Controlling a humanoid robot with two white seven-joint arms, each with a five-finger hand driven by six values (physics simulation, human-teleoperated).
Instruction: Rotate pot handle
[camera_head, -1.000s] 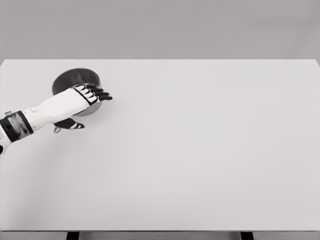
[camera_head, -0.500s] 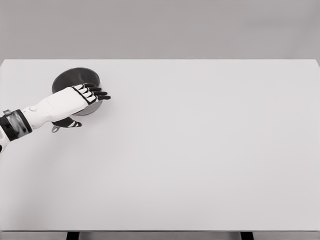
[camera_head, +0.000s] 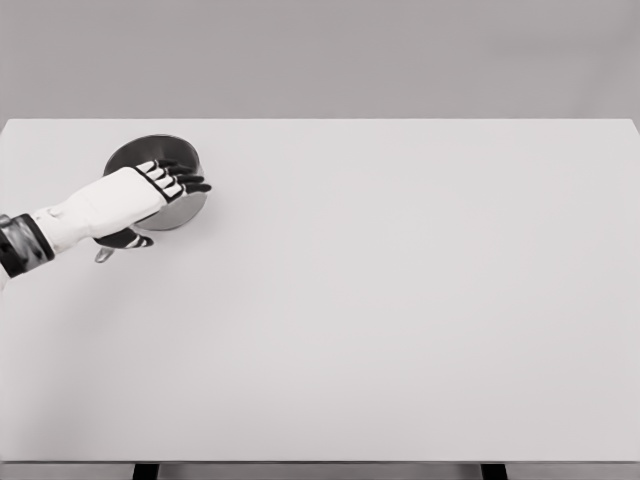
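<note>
Pot at upper left, left hand laid over it

Pot (camera_head: 150, 152), dark metal and round, is seen in the upper left of the frame, standing on the white table (camera_head: 400, 300) near its far left corner. Its open top is partly covered by the left hand (camera_head: 150, 190), whose white arm enters from the left edge of the frame. The dark fingers (camera_head: 188, 183) are extended nearly straight across the pot's near-right rim, held close together, not curled. The thumb (camera_head: 128, 239) is seen below the palm, pointing toward the lower right, just beside the pot's near wall. A small grey tip of the pot handle (camera_head: 103, 255) is visible just below and left of the thumb, most of the handle being hidden under the wrist. Whether the handle is actually gripped between thumb and palm cannot be told. The right arm is not seen anywhere in the frame.
</note>
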